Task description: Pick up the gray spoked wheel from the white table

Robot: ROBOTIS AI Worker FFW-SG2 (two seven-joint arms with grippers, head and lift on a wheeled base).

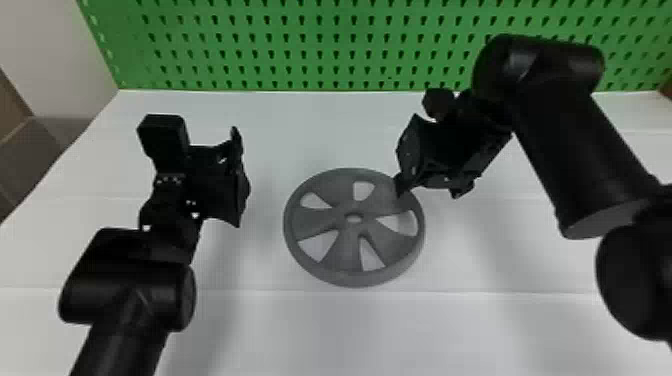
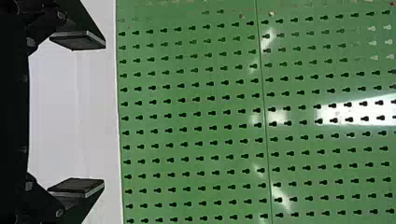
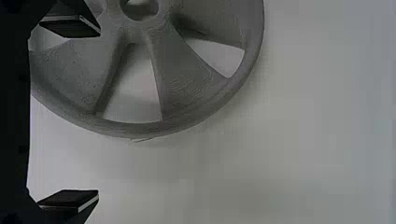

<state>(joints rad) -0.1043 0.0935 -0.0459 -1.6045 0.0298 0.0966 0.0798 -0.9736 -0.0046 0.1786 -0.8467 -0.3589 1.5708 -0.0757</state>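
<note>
1. At the centre of the head view, the gray spoked wheel (image 1: 344,254) lies flat on the worktop (image 1: 310,330).
2. Upper right of centre, the right gripper (image 1: 406,154) angles over it, jaws spread, probably to straddle the rim (image 1: 355,279).
3. Left of centre, the left gripper (image 1: 239,177) hangs idle, jaws spread.

matt, faintly ridged, plastic-looking wheel (image 1: 346,250); glossy green pegboard (image 2: 296,131); smooth white table (image 1: 360,330)

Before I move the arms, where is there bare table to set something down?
Widest: the table in front of the wheel. Another patch lies behind it, up to the pegboard. A narrower one separates wheel and left gripper. Crowded: the wheel's right rear rim, where the right gripper hovers.
</note>
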